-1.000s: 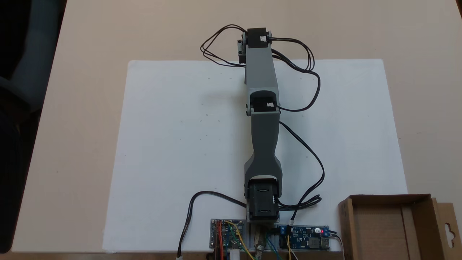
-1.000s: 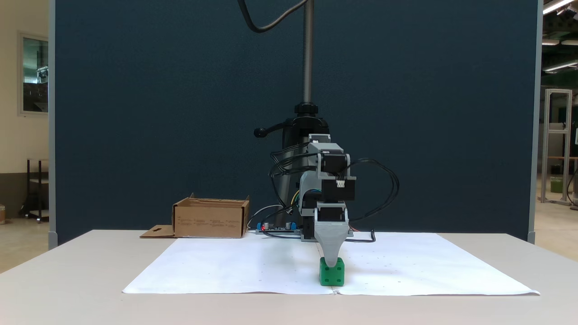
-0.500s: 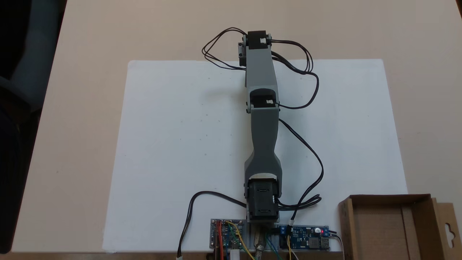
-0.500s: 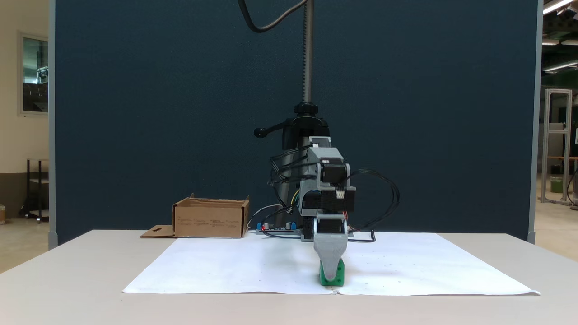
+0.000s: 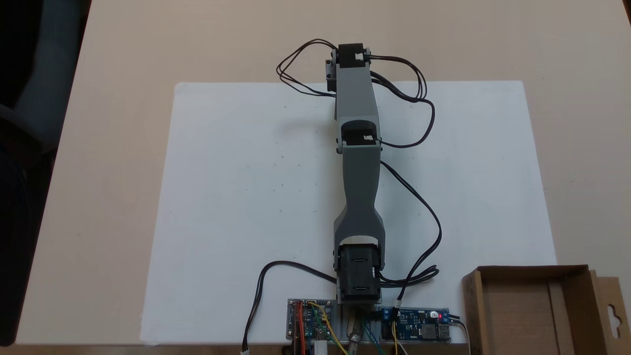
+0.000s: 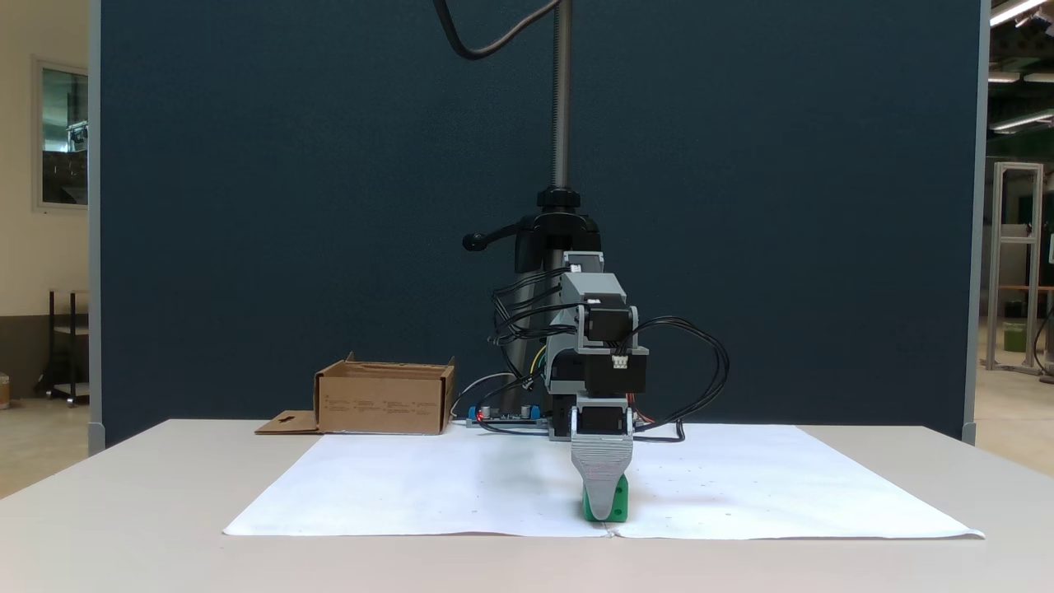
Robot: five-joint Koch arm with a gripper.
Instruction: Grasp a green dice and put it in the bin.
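One pincer (image 6: 602, 509) hides the green dice (image 6: 619, 499); its grip cannot be judged.

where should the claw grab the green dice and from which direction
Take the green dice across two opposite flat side faces, coming straight down from above. It sits square on the white paper with free space all round and its faces are flat, so a top-down pinch should seat evenly. The claw already hangs down over it, its near finger covering the front face.

dice (image 6: 619, 499): bright green, as you see
bin (image 5: 473, 308): plain brown cardboard
sheet (image 5: 246, 197): white
arm (image 5: 360, 187): grey, black motors
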